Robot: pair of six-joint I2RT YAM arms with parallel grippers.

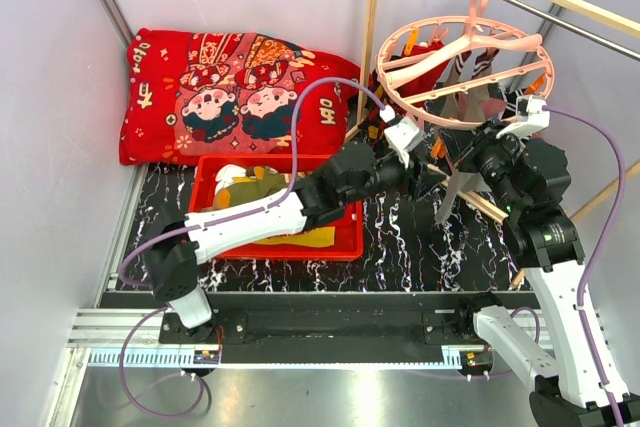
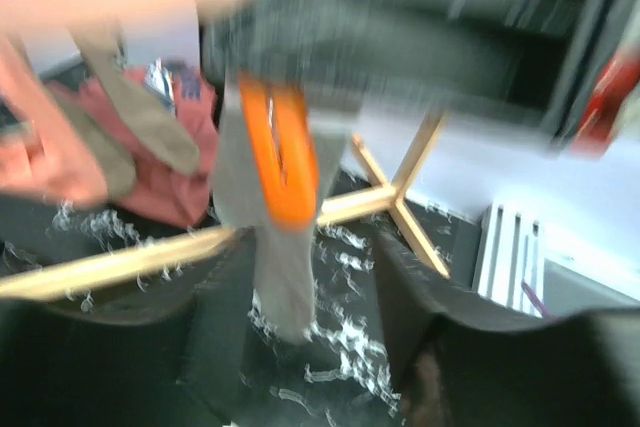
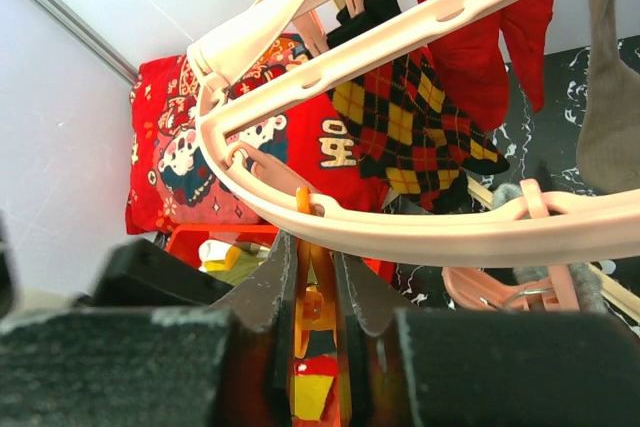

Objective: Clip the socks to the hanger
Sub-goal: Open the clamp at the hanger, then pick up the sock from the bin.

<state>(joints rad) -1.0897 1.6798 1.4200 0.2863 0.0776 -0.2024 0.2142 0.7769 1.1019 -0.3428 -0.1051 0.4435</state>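
Broadly, desk: black with white marbling; it carried a red crate and a cushion.
Cushion: red, cartoon-printed, lay at the far edge against the wall.
Hanger: pale-pink ring with crossbars, hung by its hook from a pole above the desk's right half, with both arms reaching under it.
Crate: red plastic, just in front of the cushion, under the left arm; loose socks lay inside.
Left pincer: fingers apart, with a hanging grey sock in the gap between them; the view was blurred, so contact could not be told.
Right pincer: squeezed together on an orange clip that dangled from the ring's rim.
Hung socks: an argyle sock and a red sock dangled side by side from the crossbars, and a grey-brown one hung at the right edge.
Orange clip in the right pincer: sat against the top of the grey sock.
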